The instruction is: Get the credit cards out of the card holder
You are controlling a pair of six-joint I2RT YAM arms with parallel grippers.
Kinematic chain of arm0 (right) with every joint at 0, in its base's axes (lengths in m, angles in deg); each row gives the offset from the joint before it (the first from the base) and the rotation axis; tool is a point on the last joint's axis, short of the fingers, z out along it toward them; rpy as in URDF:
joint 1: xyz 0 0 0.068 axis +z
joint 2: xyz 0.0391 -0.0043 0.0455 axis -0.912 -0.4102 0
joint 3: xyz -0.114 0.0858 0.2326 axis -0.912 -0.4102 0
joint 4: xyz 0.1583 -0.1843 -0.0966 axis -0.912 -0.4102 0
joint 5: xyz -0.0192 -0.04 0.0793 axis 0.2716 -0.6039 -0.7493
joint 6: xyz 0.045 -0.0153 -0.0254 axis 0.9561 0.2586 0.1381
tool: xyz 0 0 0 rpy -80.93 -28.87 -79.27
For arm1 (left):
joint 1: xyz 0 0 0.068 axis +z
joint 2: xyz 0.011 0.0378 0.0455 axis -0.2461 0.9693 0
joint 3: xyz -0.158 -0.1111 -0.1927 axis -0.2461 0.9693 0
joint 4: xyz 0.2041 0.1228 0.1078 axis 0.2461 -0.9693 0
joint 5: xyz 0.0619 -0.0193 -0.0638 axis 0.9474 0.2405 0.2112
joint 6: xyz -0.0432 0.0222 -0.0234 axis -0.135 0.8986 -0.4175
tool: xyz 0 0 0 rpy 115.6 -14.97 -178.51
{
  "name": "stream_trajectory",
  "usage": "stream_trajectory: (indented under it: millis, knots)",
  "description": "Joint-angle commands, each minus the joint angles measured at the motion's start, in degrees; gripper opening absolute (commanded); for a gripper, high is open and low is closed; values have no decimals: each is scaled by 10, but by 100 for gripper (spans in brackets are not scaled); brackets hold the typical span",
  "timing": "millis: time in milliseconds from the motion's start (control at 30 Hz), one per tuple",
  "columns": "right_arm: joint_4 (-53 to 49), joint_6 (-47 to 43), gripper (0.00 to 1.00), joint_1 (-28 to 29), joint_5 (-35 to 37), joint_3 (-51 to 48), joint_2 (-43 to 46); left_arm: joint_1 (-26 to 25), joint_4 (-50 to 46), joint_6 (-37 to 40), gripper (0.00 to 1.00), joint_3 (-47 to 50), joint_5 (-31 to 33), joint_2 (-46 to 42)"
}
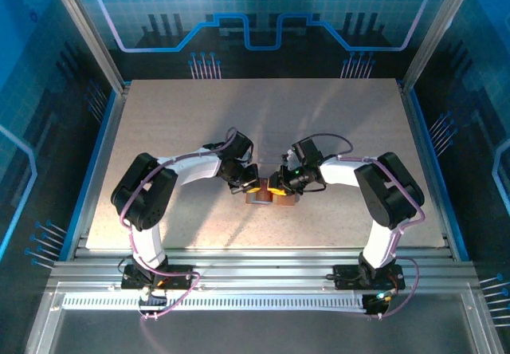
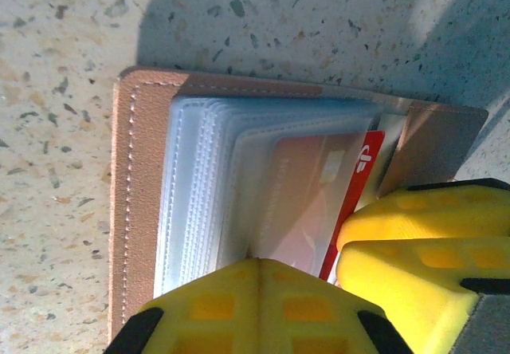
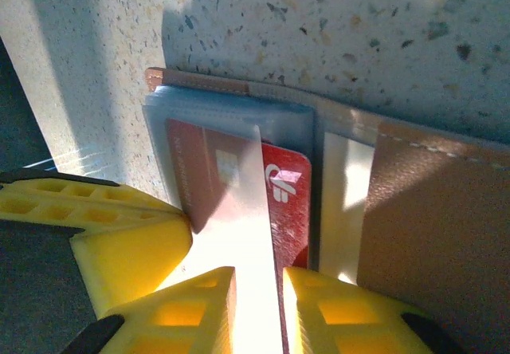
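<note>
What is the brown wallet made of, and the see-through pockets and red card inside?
The card holder looks like matte tan leather or imitation, going by its stitched edge. Its pockets look like clear, glossy plastic with ridged seams. The red card looks like stiff, shiny plastic.

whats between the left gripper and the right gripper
A red credit card sticking out of the clear sleeves of the card holder; both wrist views show it.
</note>
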Motion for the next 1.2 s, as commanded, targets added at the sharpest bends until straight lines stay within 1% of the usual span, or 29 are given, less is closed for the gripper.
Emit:
stream_trajectory:
  millis: [0, 300, 567, 867, 900, 1167]
  knots:
    - [-36, -7, 23, 2, 13, 6, 17, 2, -20, 8, 0, 5, 10, 12]
    - [-60, -20, 23, 2, 26, 12, 21, 3, -29, 11, 0, -3, 22, 1]
    - [-50, -14, 23, 1, 30, 9, 39, 3, -26, 8, 0, -2, 16, -2]
    - [-57, -15, 25, -12, 39, -7, 66, 4, -22, 6, 0, 3, 11, 8]
    - [-62, -17, 25, -15, 42, -24, 68, 3, -23, 6, 0, 3, 11, 8]
    - [-102, -52, 25, -24, 68, -19, 46, 4, -24, 5, 0, 1, 11, 2]
